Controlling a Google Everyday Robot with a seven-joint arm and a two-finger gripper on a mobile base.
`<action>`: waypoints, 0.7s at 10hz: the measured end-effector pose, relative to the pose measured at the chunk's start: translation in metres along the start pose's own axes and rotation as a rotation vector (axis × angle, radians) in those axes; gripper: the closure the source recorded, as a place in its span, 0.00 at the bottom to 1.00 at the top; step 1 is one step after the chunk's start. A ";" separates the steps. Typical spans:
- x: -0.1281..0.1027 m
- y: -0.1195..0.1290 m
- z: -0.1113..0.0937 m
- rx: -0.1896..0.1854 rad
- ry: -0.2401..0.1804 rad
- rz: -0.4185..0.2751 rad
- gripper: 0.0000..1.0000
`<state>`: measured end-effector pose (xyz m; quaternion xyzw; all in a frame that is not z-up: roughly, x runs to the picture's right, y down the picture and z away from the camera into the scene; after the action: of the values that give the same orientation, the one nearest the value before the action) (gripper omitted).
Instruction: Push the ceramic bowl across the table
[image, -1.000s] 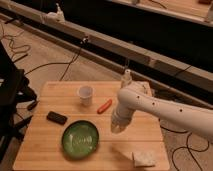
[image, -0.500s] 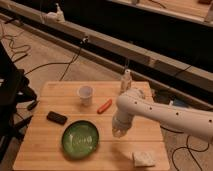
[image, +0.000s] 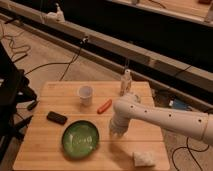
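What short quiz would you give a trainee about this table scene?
1. True or false: in the picture, the claw hangs to the left of the ceramic bowl.
2. Where on the table does the crumpled white item lie? A) near right corner B) far left corner C) centre
3. Fill in: the ceramic bowl is ___ in colour.

Key: 1 false, the claw is low over the table, just right of the bowl; 2 A; 3 green.
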<state>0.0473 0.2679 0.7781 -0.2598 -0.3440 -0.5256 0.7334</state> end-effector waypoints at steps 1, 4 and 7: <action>0.002 -0.004 0.006 0.015 -0.008 -0.002 1.00; 0.009 -0.023 0.018 0.050 -0.020 -0.033 1.00; 0.013 -0.052 0.029 0.073 -0.036 -0.084 1.00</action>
<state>-0.0059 0.2655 0.8079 -0.2275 -0.3866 -0.5384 0.7134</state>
